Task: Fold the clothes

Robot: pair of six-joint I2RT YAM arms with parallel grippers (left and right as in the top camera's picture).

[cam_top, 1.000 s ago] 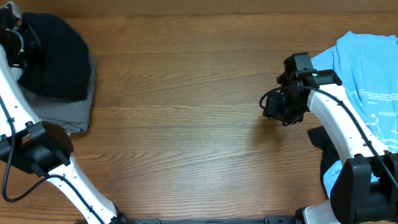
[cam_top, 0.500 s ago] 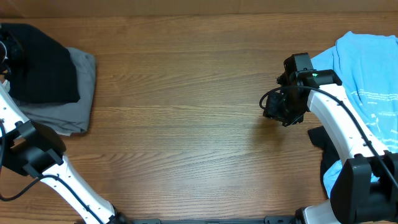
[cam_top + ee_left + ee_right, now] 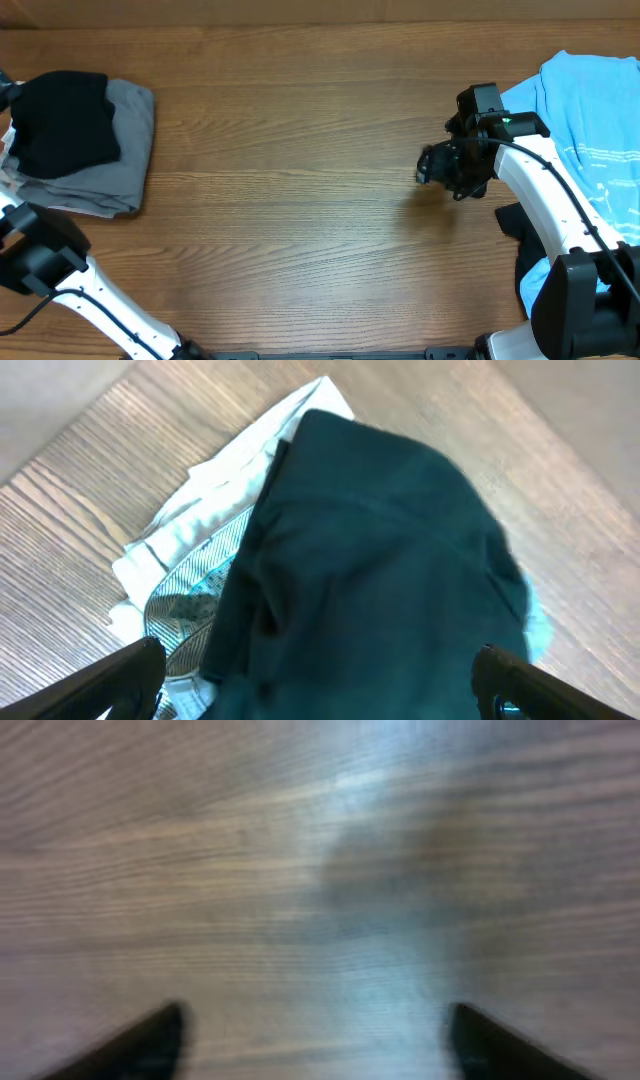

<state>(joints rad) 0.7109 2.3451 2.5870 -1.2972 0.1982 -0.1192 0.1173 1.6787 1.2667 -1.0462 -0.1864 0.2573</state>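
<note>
Since the folded black T-shirt lies on the grey garment at the left edge of the table, we judge the overhead view to show a release step. The light blue tee waits at the right, near the right gripper, which hangs over bare wood. The tee's white print is too small for us to read.

From the left wrist, we see the left gripper spread wide and empty above the black T-shirt, which rests on pale folded cloth. We would lift straight up so neither finger snags the fold. No lettering shows here.

From the right wrist, blurred, the fingers stand apart over wood, holding nothing.
</note>
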